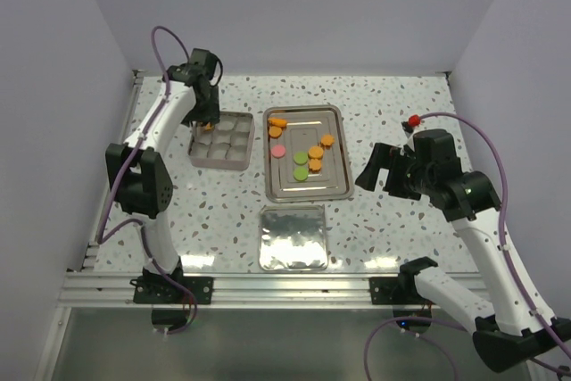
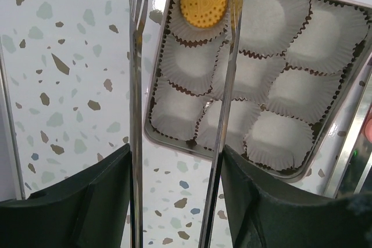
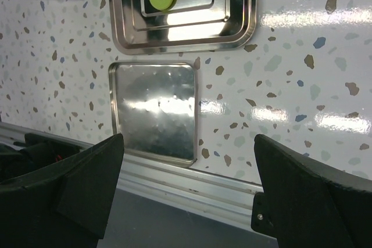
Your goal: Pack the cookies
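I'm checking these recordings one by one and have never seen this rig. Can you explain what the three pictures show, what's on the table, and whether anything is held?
Two robot arms are bolted at the near edge of a speckled table. The top picture looks down from above and behind them. The other two come from a camera on each wrist, so each shows its own gripper's fingers.

On the table are a box lined with paper cups, a steel tray of orange, green and one pink cookies, and a flat lid nearer the arms.

The left gripper hangs over the box with its thin fingers apart. One orange cookie lies in a corner cup. The right gripper is wide open above the table near the lid. Neither holds anything.
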Available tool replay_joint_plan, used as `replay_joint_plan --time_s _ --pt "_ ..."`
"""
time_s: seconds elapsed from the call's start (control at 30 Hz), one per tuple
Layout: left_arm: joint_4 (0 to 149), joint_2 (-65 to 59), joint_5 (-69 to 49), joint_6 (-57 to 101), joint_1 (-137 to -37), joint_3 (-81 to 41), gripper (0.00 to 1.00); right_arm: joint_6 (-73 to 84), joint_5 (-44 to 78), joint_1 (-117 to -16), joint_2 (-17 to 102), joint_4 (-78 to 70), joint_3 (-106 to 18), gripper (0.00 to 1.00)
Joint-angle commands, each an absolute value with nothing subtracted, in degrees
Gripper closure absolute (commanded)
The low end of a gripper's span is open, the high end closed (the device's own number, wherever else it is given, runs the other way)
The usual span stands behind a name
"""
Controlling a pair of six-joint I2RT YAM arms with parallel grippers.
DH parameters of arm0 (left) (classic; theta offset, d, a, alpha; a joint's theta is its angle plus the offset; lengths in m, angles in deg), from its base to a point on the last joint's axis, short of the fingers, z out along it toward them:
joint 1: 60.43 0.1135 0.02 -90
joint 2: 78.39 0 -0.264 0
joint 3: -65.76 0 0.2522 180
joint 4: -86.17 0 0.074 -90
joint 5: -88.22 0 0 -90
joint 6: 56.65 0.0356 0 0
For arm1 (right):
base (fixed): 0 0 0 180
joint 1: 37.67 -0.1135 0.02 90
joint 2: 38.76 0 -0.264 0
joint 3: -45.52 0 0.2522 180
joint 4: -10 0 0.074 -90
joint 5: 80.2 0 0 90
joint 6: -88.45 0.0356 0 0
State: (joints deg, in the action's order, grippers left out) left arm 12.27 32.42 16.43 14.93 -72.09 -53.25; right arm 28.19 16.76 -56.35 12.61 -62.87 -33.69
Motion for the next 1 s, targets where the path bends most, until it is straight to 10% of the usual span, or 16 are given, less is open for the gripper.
replay_joint_plan --time_s 0.0,0.47,0.97 --pt "13.00 31.21 16.85 14.37 -71.77 -57.77 0.37 27.01 15.95 -56.22 11.95 -61.77 -35.74 0.03" --pt "6.49 34.73 14.75 9.98 -86.00 -69.73 0.36 28.95 15.17 -56.13 10.02 -64.13 -34.60 0.03" --pt "10.53 31.13 12.36 7.07 -105.51 -54.97 0.36 30.18 9.89 -56.30 7.12 -71.96 -31.96 0.03"
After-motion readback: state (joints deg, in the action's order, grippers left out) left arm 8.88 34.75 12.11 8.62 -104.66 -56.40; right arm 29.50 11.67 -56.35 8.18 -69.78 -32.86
